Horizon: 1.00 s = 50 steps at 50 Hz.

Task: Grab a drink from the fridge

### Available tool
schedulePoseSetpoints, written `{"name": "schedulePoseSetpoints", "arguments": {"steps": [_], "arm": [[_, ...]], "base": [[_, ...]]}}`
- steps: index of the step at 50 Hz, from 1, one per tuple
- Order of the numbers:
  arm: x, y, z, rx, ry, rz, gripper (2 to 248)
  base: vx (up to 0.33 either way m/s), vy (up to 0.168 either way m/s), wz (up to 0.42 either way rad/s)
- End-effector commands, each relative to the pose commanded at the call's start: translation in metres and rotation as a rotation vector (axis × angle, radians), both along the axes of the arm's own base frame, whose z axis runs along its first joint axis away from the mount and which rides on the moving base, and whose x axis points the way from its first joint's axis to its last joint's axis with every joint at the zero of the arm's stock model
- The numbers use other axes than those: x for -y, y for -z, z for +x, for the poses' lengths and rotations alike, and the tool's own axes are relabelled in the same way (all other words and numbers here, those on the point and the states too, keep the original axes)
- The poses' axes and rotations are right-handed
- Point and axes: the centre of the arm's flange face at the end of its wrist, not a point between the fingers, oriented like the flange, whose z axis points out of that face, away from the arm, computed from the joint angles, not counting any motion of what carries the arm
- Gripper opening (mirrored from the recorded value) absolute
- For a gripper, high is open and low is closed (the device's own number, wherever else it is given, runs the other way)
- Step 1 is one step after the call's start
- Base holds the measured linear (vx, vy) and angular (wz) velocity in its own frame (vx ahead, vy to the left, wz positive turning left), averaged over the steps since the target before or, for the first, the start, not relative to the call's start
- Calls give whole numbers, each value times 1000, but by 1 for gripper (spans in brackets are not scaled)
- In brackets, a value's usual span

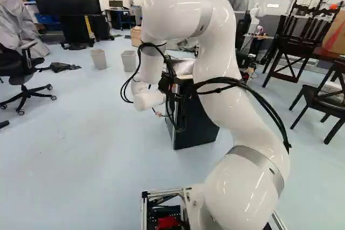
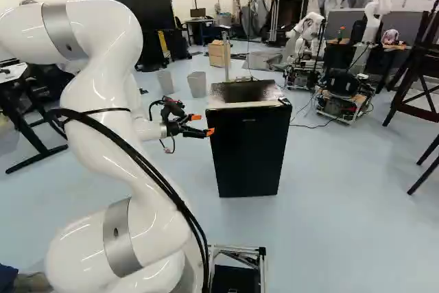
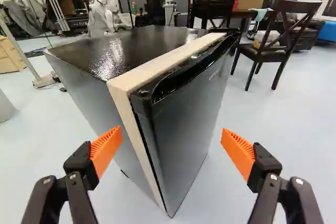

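A boxy black fridge [image 2: 248, 156] stands upright on the smooth, pale blue floor [image 2: 350, 204], right of the middle of the right base view. Its top is glossy, catching speckled highlights, and its flat door has a softer sheen. A pale, straight-edged band frames the cabinet just behind the door, and a scooped, shiny black lip runs along the door's upper edge.

The claw [image 2: 202, 125] is spread wide, its orange pads [image 3: 106, 148] finely ribbed and wedge-shaped on angular black linkages. In the wrist view, the fridge's near corner lies ahead, seen between the parted fingers.

The arm [image 2: 103, 108] is all rounded, glossy white tubes with smooth grey bands, and slim black cables [image 2: 137, 159] loop along it. Farther back are two tapered grey bins [image 2: 197, 84] and a dark wooden chair [image 3: 278, 30] with crossed back slats.
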Motion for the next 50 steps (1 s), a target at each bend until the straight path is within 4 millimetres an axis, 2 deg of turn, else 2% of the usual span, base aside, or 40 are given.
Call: {"name": "schedulePoseSetpoints", "arguments": {"steps": [50], "arm": [[2, -5, 0, 31, 9, -45, 247]], "base": [[0, 0, 0]]}}
